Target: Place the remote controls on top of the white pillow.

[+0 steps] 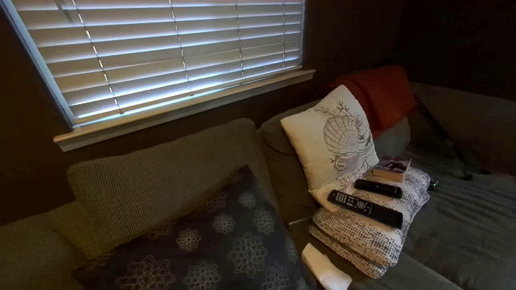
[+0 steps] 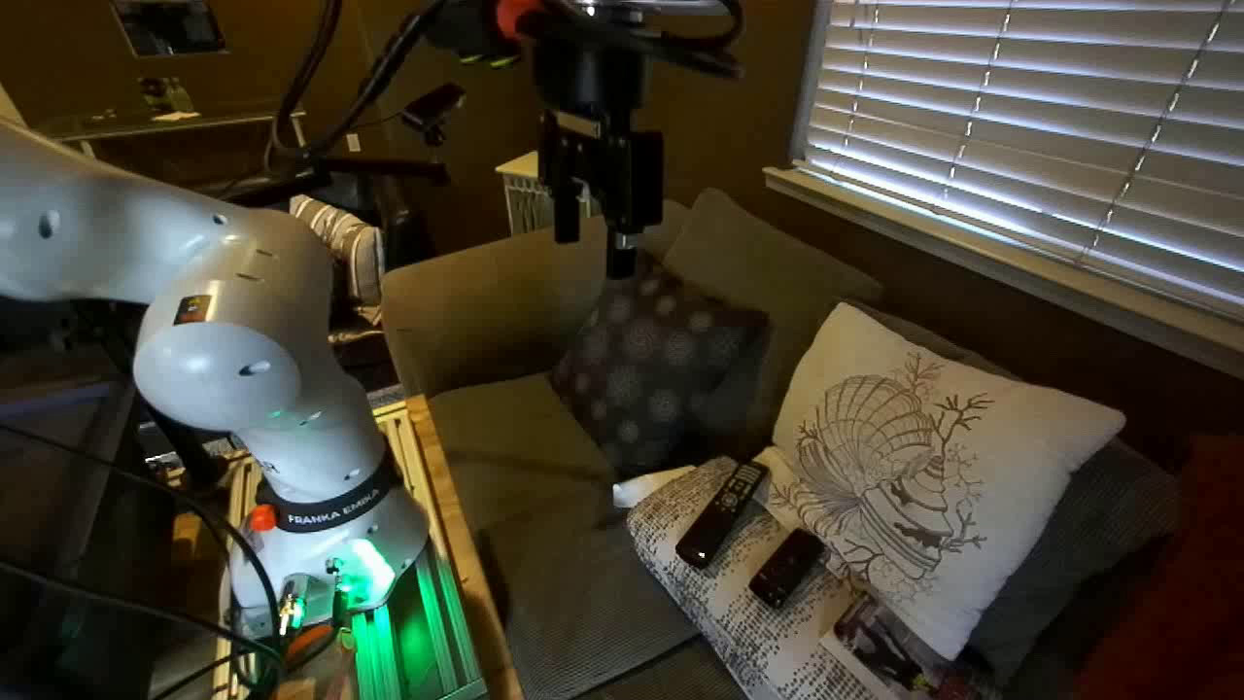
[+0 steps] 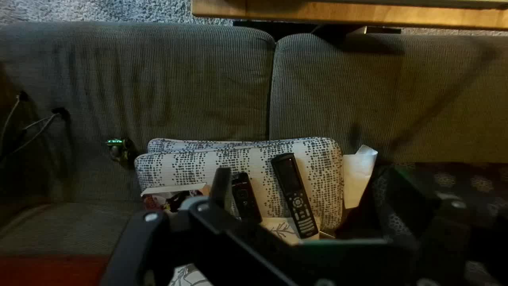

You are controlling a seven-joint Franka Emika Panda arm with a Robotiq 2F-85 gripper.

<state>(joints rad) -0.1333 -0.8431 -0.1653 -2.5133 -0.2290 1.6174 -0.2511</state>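
Observation:
Two black remote controls lie on the stacked dotted cushions. The longer remote (image 1: 367, 208) (image 2: 722, 512) (image 3: 295, 194) has its keypad end over a lower corner of the white pillow, and the shorter remote (image 1: 378, 188) (image 2: 785, 569) (image 3: 246, 196) rests beside it. The white pillow (image 1: 318, 149) (image 2: 1030, 437), printed with a grey shell, leans against the sofa back; the wrist view shows only parts of it. High above the sofa, my gripper (image 2: 595, 248) points down, open, with nothing between its fingers. Its left finger in the wrist view hides part of the shorter remote's edge.
Under the remotes are dotted cushions (image 1: 363, 241) (image 3: 321, 171). A book (image 1: 392, 169) (image 3: 170, 198) sits near the shorter remote, and white paper (image 1: 326, 270) (image 3: 357, 174) beside the stack. A dark floral cushion (image 1: 225, 241) (image 2: 651, 360), a red blanket (image 1: 375, 96) and the windowsill (image 1: 193, 104) surround them.

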